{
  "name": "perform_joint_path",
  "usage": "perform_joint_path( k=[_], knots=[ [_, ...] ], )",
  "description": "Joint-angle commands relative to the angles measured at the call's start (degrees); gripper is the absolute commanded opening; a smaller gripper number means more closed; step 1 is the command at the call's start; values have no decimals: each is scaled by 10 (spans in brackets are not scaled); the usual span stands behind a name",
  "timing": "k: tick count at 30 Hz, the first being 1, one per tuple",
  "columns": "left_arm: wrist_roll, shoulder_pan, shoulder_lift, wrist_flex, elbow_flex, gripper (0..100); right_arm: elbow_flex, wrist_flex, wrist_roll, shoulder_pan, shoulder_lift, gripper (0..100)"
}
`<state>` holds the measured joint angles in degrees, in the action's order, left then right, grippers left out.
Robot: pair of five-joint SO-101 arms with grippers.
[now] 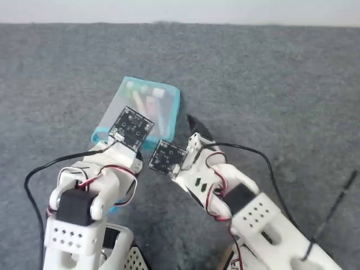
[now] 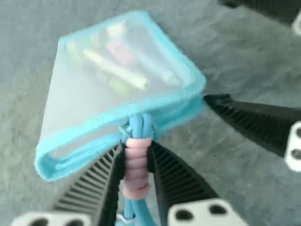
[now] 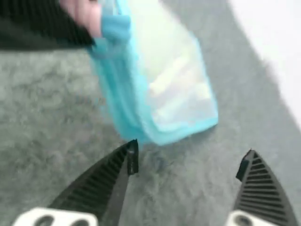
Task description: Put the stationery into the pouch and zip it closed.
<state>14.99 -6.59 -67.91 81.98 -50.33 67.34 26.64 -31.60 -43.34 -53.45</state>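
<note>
Setting: a robotics test bench; whether in a lab or a hobby room cannot be determined. Evidence: a work surface of grey felt-like carpet (image 1: 281, 73), with a plain pale wall (image 1: 180, 10) at its far edge. Two white plastic arms, the left arm (image 1: 84, 208) and the right arm (image 1: 247, 211), carry exposed red wiring (image 1: 216, 185) and a loose black cable (image 1: 269, 167).

Your pouch (image 1: 147, 107) is held up off the table (image 1: 281, 84) by the left gripper, near its middle, farther out than both arms. The stationery (image 2: 117, 70) sits inside it, bunched toward the far end. Your left arm comes in from the near left, and the left gripper (image 2: 136, 150) is at the pouch's near edge, clamped on the pull cord (image 2: 136, 169) that hangs from that edge. Your right arm comes in from the near right. The right gripper (image 3: 188, 157) is at the pouch's near right corner, jaws spread, with one fingertip (image 2: 221, 101) just beside that corner.
</note>
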Motion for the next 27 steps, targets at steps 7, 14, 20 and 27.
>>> perform_joint_path(
  k=[7,14,20,27],
  knots=[
    [4,-49,-3,71,126,10,18,87,-51,-36,-141,339],
    [4,-88,-3,98,162,10,33,112,-58,-41,-177,339],
    [4,-91,-5,98,153,10,20,172,-53,-53,-183,339],
    [-18,-91,-4,59,107,10,4,213,-25,-91,-183,280]
  ],
)
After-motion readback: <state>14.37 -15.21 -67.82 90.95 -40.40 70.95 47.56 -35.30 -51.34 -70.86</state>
